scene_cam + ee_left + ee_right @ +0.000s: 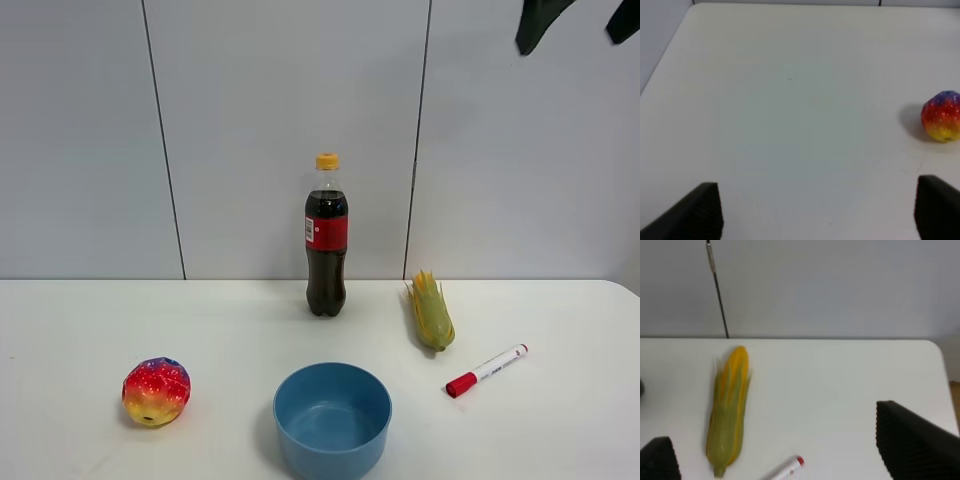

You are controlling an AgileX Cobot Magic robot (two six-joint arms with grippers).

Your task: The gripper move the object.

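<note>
The yellow-green toy corn cob (432, 312) lies on the white table (80, 330), right of the bottle, with its husk tips toward the wall. It also shows in the right wrist view (729, 410). My right gripper (575, 30) hangs high above the table's right side, well clear of the corn; only its two dark fingertips (530, 30) show there. In the right wrist view the right gripper (785, 455) is open and empty. My left gripper (815, 215) is open and empty over bare table on the left and is out of the exterior view.
A cola bottle (326, 240) stands at the back centre. A blue bowl (332, 418) sits at the front centre. A red-capped white marker (487, 370) lies right of the corn. A red-yellow-blue fruit toy (156, 391) sits front left and shows in the left wrist view (941, 116).
</note>
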